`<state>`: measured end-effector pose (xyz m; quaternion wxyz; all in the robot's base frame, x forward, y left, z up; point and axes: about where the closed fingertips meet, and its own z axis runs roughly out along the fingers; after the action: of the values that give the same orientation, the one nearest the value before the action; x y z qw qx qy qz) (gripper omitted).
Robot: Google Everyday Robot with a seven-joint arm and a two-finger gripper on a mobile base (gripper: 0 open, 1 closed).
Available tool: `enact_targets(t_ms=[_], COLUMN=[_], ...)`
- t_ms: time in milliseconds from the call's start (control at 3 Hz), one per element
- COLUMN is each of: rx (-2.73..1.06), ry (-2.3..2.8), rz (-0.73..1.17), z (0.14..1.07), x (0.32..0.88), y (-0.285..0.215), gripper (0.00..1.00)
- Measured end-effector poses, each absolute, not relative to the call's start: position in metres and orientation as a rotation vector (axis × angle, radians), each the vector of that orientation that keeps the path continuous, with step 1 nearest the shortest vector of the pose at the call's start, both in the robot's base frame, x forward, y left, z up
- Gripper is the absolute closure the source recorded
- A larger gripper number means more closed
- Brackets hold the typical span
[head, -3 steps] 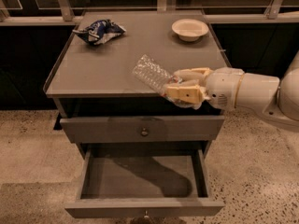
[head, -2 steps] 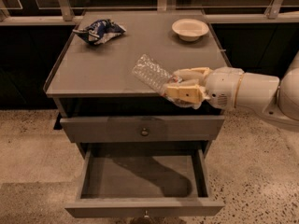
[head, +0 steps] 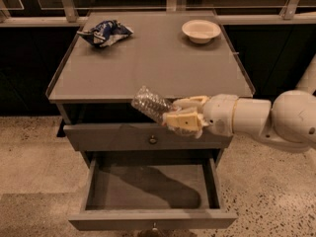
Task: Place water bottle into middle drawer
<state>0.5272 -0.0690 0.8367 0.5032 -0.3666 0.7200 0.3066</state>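
Note:
My gripper (head: 181, 111) reaches in from the right and is shut on the water bottle (head: 150, 104), a clear ribbed plastic bottle held tilted, its free end pointing up-left. The bottle hangs in front of the cabinet's front edge, above the shut top drawer front (head: 108, 137). The middle drawer (head: 101, 220) is pulled open below, its shallow grey tray showing nothing inside but the arm's shadow. The bottle's label and cap are hidden in the fingers.
A blue-and-white foil snack bag (head: 105, 32) lies at the back left of the grey cabinet top (head: 148, 63). A pale bowl (head: 201, 30) sits at the back right. Speckled floor surrounds the cabinet. A railing runs behind it.
My gripper has carried the bottle from over the cabinet top forward and down, to in front of the top's front edge above the open drawer.

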Motion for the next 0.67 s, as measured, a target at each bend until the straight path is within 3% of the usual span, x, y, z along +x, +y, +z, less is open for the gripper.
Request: enact_targets(t_ms=[667], rx=[-0.860], ry=[1.871], rz=[0.897], z=[0.743], x=[0.499], y=[-0.047], gripper=[1.00])
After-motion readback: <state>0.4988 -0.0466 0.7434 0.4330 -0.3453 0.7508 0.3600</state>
